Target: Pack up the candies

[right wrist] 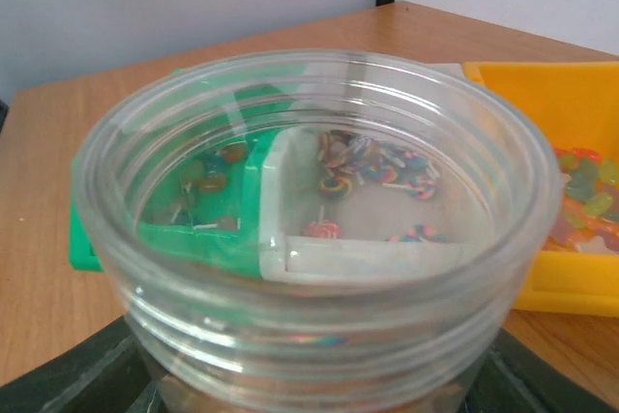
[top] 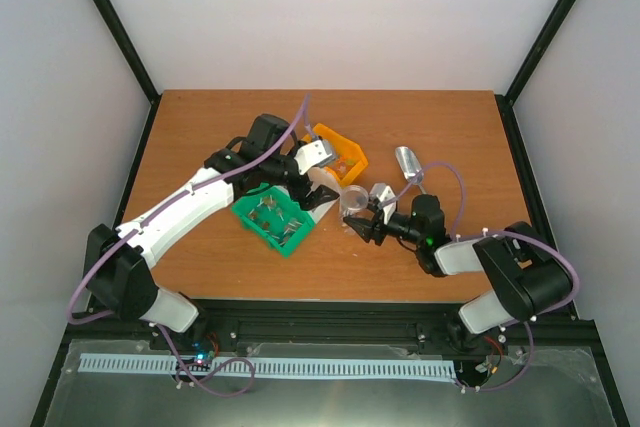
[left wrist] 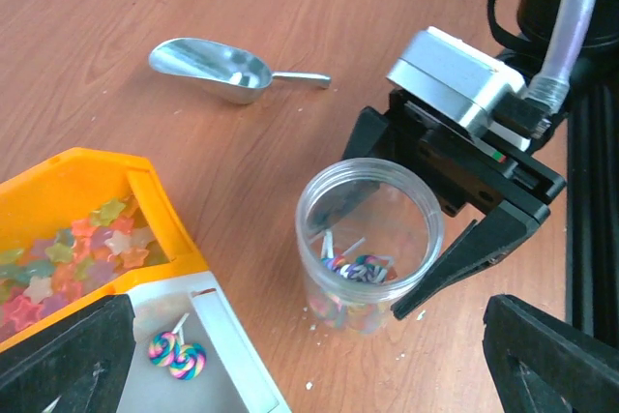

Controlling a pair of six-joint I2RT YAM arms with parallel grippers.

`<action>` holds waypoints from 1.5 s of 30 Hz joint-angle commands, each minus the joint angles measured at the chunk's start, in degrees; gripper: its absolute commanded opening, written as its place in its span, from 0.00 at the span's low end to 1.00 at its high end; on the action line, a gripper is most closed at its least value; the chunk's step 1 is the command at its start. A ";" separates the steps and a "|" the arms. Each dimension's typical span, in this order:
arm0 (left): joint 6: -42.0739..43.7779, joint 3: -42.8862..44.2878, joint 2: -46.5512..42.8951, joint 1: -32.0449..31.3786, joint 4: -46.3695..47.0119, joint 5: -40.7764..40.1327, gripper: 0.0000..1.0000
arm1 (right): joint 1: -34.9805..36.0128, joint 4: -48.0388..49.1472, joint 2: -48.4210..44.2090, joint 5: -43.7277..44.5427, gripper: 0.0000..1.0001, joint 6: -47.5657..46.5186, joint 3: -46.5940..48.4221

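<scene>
A small clear jar point(left wrist: 368, 239) is held up off the table with a few swirl lollipop candies point(left wrist: 363, 266) at its bottom. My right gripper point(left wrist: 406, 239) is shut on the jar, one black finger on each side; in the right wrist view the jar point(right wrist: 309, 239) fills the frame. My left gripper point(left wrist: 309, 379) hangs open above and just short of the jar, nothing between its fingers point(left wrist: 68, 360). Several lollipops point(left wrist: 177, 355) lie in a white bin point(left wrist: 237, 355) below it. Star-shaped candies point(left wrist: 68, 258) fill an orange bin point(left wrist: 145, 191).
A silver metal scoop point(left wrist: 213, 67) lies on the bare wood beyond the jar. A green bin point(top: 268, 217) holding more candies sits left of the jar point(top: 354, 199), under the left arm. Small white crumbs dot the wood by the jar.
</scene>
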 commanded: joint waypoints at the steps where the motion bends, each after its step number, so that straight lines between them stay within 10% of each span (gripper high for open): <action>1: -2.96 0.76 -1.67 0.55 1.79 -3.27 1.00 | -0.03 9.43 2.50 4.16 0.06 -1.91 -1.85; 17: -3.23 0.59 -1.63 0.64 1.79 -3.16 1.00 | 1.29 22.28 15.75 7.75 0.20 -0.23 -2.50; 23: -3.33 0.38 -1.18 0.64 1.79 -3.02 1.00 | 2.03 23.23 16.81 9.60 0.77 1.09 -3.11; 27: -3.22 -0.23 -1.25 0.64 1.79 -3.10 1.00 | 2.04 22.81 16.58 10.12 0.98 2.68 -3.45; 45: 1.73 -0.87 -0.81 0.73 -3.05 -5.96 1.00 | 1.69 -23.16 -2.78 6.38 1.00 -0.92 4.62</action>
